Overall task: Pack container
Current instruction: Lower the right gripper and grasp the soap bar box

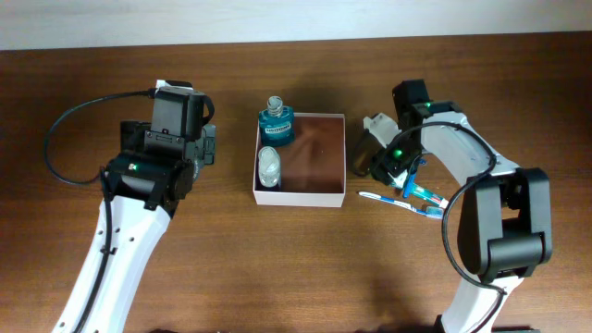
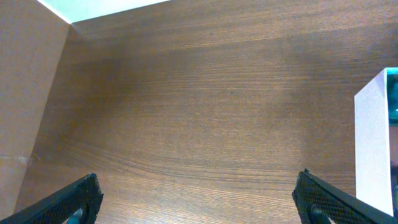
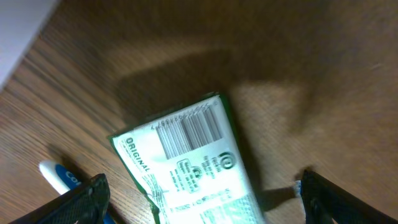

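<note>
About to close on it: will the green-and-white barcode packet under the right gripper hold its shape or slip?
The packet lies flat under the open right gripper; its print looks glossy, so it may slip. Its lower edge looks crinkled, so it is probably thin and light and may flex. Flat-sided, it should not roll.

Container (image 2: 373,149) in full view (inside seen)
</note>
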`<state>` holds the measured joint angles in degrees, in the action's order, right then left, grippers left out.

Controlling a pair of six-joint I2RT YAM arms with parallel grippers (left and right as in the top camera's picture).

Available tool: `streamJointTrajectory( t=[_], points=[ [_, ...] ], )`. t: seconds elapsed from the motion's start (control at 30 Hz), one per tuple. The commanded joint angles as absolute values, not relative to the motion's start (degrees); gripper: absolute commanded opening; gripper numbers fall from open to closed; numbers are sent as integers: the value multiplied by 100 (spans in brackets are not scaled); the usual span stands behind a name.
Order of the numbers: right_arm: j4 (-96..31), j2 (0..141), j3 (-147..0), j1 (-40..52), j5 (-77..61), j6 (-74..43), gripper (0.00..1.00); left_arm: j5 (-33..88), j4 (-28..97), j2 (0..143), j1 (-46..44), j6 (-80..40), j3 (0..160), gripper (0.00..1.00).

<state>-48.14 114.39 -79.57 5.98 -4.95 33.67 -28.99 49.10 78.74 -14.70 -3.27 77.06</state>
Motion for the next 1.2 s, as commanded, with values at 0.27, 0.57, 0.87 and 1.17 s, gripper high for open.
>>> streamJointTrajectory(
  t=[0.27,0.57,0.87,1.17],
  points=[
    [-4757,11491,-7854,593,-423,3358,57,-2978,4910,7863,-1457,-340,7784,99],
    [-4770,11491,-7852,593,-425,3105,73,-2978,4910,7863,-1457,-340,7784,99],
    [-4619,11491,-7695,593,-425,3100,67,-2980,4910,7863,-1457,-340,7784,99],
    [-4495,11491,-7607,593,-421,3098,52,-2978,4910,7863,-1457,-340,7784,99]
  ],
)
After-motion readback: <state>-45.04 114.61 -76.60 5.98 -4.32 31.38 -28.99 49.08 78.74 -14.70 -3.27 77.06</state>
